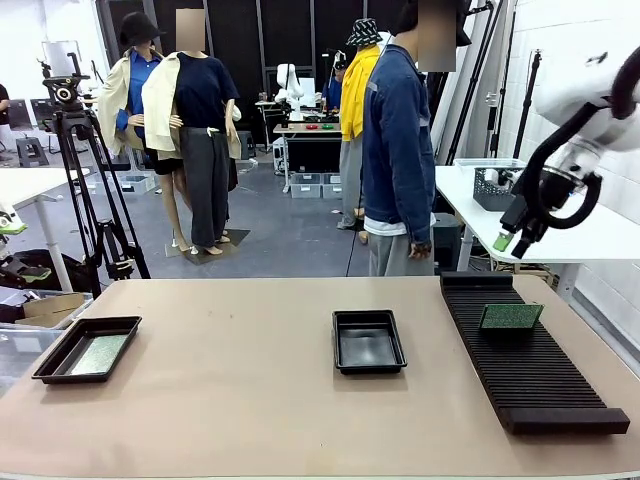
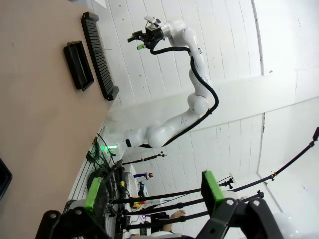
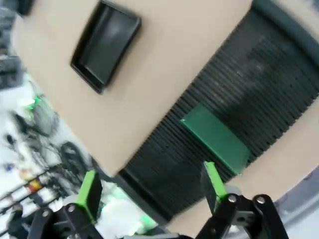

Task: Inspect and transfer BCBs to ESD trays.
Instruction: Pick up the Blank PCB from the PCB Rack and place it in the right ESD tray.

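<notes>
Over at the near left, a shallow glossy black plastic tray [image 1: 58,348] already holds one speckled green circuit board [image 1: 97,354]. Its twin tray [image 1: 369,370] mid-table sits empty. The left gripper [image 2: 153,189] gapes, holding nothing. On the right, another green board [image 1: 510,316] stands in the long black ribbed rack [image 1: 540,385]. The right gripper [image 1: 507,238] hangs above it, jaws wide and empty. Next, I'd guess: descend and pinch its top edge.

Ribbed black rack [image 1: 530,372] on tan table [image 1: 230,392]; person [image 1: 398,150] beyond.
</notes>
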`<state>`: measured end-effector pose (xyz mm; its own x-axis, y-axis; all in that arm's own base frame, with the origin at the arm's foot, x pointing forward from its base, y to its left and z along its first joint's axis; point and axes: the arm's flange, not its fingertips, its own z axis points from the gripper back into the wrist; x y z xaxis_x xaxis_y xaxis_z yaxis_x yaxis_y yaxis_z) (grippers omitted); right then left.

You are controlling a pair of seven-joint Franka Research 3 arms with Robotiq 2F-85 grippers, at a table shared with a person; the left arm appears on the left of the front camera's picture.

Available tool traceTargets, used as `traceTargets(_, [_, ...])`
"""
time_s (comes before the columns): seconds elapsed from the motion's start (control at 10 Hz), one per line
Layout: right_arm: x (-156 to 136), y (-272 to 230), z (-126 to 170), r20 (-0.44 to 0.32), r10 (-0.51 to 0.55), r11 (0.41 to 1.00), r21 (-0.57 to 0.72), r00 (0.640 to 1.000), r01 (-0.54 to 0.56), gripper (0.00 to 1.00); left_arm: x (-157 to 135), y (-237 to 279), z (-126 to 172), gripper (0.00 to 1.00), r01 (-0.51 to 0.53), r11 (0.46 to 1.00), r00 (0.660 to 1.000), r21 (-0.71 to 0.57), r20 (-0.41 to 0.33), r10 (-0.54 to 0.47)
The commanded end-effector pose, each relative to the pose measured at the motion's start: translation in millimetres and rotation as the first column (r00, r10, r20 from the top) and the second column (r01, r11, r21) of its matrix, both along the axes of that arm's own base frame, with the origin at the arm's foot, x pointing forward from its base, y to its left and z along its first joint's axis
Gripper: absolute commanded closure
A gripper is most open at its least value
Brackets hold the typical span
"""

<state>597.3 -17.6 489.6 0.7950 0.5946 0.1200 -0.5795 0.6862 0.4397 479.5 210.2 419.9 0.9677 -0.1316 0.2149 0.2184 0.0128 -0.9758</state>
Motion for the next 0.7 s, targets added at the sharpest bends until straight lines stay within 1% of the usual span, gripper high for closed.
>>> traceTargets(0.0, [22,17,5,0.115,0.177,0.980,-0.107,0.977,-0.165,0.00,-2,3,3,0.00,0.001,1.000,1.000,-0.003,0.014,-0.001])
traceTargets(0.2, [23,36,-3,0.193,0.352,0.921,-0.248,0.916,-0.302,0.00,-2,3,3,0.00,0.001,1.000,1.000,-0.003,0.014,-0.001])
traceTargets(0.3, [22,43,-9,0.217,0.435,0.883,-0.293,0.874,-0.367,0.00,-2,3,3,0.00,0.001,1.000,1.000,-0.003,0.014,-0.001])
traceTargets(0.4, [20,44,-12,0.225,0.491,0.852,-0.327,0.842,-0.409,0.00,-2,3,3,0.00,0.001,1.000,1.000,-0.003,0.014,-0.001])
traceTargets(0.5, [20,44,-17,0.247,0.554,0.812,-0.370,0.795,-0.451,0.00,-2,3,3,0.00,0.001,1.000,1.000,-0.003,0.014,-0.001])
traceTargets(0.6, [14,41,-25,0.254,0.633,0.751,-0.430,0.731,-0.501,0.00,-2,3,3,0.00,0.001,1.000,1.000,-0.003,0.014,-0.001])
